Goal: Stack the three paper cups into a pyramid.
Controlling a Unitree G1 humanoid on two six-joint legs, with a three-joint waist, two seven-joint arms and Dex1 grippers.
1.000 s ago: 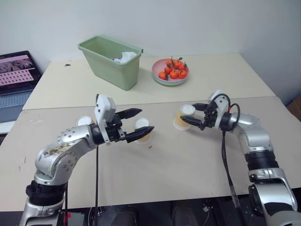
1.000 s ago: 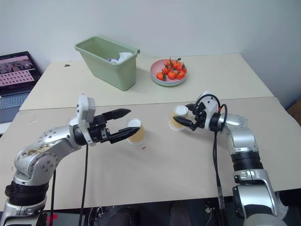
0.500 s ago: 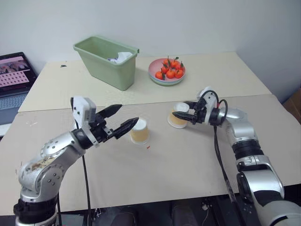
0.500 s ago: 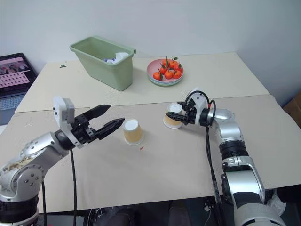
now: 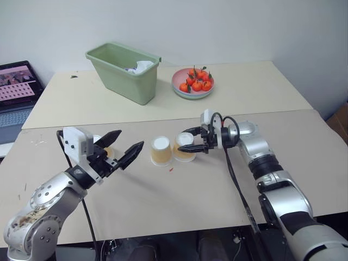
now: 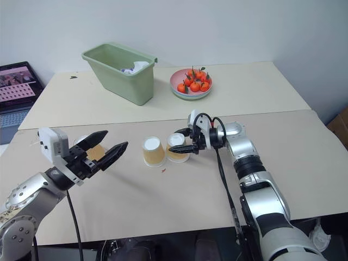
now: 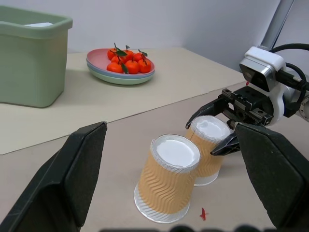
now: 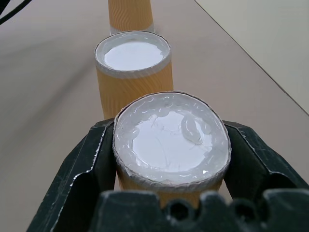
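Observation:
Three paper cups stand upside down, white bases up, on the near table. My right gripper (image 5: 184,140) is shut on one cup (image 5: 185,153), which sits close beside the middle cup (image 5: 161,151); the right wrist view has the held cup (image 8: 171,140) between the fingers and the middle cup (image 8: 133,67) just beyond. The third cup (image 5: 98,140) stands at the left, partly hidden behind my left gripper (image 5: 129,140). That gripper is open and holds nothing, a short way left of the middle cup (image 7: 169,179).
A green bin (image 5: 124,70) and a pink plate of small oranges (image 5: 194,84) sit on the far table. A laptop (image 5: 16,87) is at the far left. A seam (image 5: 283,112) runs between the two tables.
My right gripper shut on its cup and brought it left, up beside the middle cup. The left gripper drew back to the left, away from the middle cup, still open.

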